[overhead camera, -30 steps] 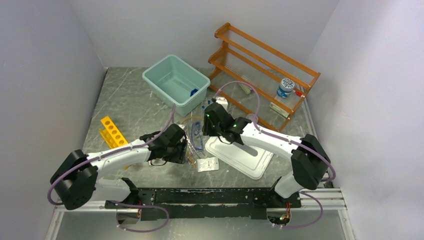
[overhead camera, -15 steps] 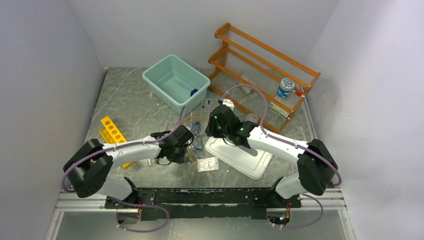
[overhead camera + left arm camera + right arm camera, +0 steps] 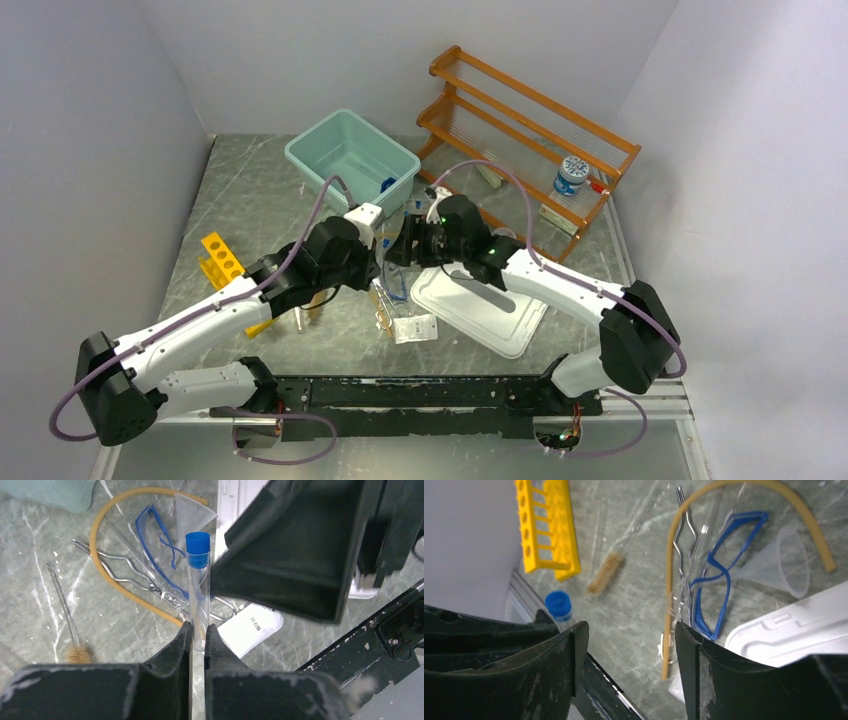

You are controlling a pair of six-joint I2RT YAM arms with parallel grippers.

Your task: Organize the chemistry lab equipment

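Observation:
My left gripper [image 3: 198, 630] is shut on the lower end of a clear blue-capped vial [image 3: 198, 575], held up above the table. My right gripper [image 3: 629, 650] stands open right beside it; in the right wrist view the vial's blue cap [image 3: 558, 603] shows just outside the left finger. Below them on the table lie blue-framed goggles [image 3: 156, 542], amber rubber tubing [image 3: 100, 565], metal tongs [image 3: 125, 576], a clear funnel [image 3: 192, 511] and a brush [image 3: 77, 652]. The yellow test-tube rack [image 3: 225, 265] lies to the left.
A teal bin [image 3: 350, 160] stands at the back centre. The orange shelf [image 3: 530, 120] at the back right carries a small jar [image 3: 570, 175]. A white lid [image 3: 480, 310] lies under the right arm. A white packet [image 3: 415, 328] rests near the front edge.
My left gripper closed on the vial and carried it up and back toward the right gripper. The right gripper's jaws opened wider and shifted slightly left.

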